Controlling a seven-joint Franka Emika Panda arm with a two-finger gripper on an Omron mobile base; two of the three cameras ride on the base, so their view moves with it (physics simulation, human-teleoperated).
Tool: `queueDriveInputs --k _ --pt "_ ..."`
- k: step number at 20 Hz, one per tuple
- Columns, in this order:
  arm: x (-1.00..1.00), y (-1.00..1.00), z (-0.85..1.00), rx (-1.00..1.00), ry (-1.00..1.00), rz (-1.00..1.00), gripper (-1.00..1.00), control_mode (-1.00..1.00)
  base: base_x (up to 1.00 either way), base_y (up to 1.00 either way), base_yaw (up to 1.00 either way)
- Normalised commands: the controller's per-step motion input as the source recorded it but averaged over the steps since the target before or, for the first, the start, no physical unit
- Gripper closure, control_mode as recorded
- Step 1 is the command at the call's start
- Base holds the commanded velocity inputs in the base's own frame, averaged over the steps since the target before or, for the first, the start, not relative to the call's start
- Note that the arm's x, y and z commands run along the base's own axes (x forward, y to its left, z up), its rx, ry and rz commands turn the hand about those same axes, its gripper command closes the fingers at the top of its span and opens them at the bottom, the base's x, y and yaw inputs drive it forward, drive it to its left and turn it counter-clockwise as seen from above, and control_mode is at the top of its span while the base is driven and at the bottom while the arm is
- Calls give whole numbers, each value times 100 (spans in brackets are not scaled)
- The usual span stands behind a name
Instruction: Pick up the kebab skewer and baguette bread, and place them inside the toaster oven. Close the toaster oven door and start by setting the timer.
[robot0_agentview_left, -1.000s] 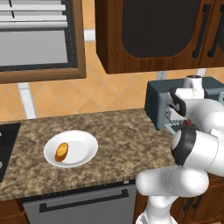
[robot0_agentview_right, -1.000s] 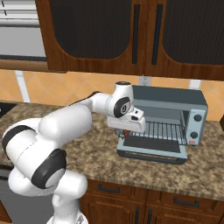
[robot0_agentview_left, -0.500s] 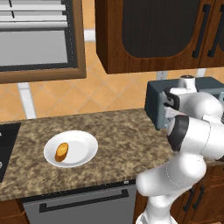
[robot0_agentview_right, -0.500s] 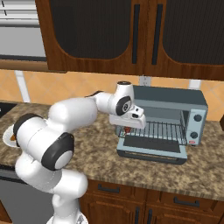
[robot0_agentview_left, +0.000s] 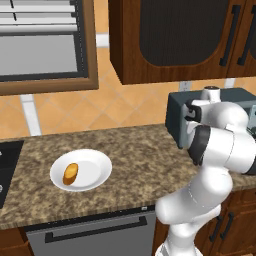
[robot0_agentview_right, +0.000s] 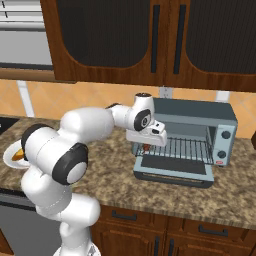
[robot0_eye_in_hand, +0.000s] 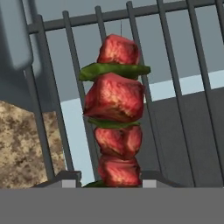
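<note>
A robot arm's gripper (robot0_agentview_right: 145, 146) stands at the open mouth of the toaster oven (robot0_agentview_right: 200, 125), its jaws closed on the lower end of the kebab skewer (robot0_eye_in_hand: 116, 118), which points out over the wire rack (robot0_eye_in_hand: 175, 57) in the hand view. The skewer carries red meat chunks with green pepper slices between them, and its thin tip shows above the top chunk. The toaster oven door (robot0_agentview_right: 172, 168) lies folded down flat onto the tabletop (robot0_agentview_right: 120, 185).

The skewer looks light and stiff along its stick, though the chunks may slide or turn on it; a hold near one end, as here, leaves the far end free to swing, so laying it across several rack bars would likely keep it from slipping through.

The baguette bread (robot0_agentview_left: 70, 173) lies on the white plate (robot0_agentview_left: 97, 167) well apart from the oven, at the other end of the tabletop. It appears light, crusty and rounded, and may roll; a grip across its short middle seems the safest place to take hold.
</note>
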Motion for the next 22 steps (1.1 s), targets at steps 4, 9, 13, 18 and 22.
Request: queueDriveInputs --k 4,9,13,18,22 --pt "-12 -2 -18 0 0 0 -100 -100 0 0 0" --pt "-16 -3 -1 0 -2 0 -100 -100 0 0 0" --pt "-11 0 26 0 -9 0 -100 -100 0 0 0" --pt "-83 23 66 0 -12 0 -100 -100 0 0 0" --pt "-100 95 2 0 -9 -6 -100 -100 0 0 0"
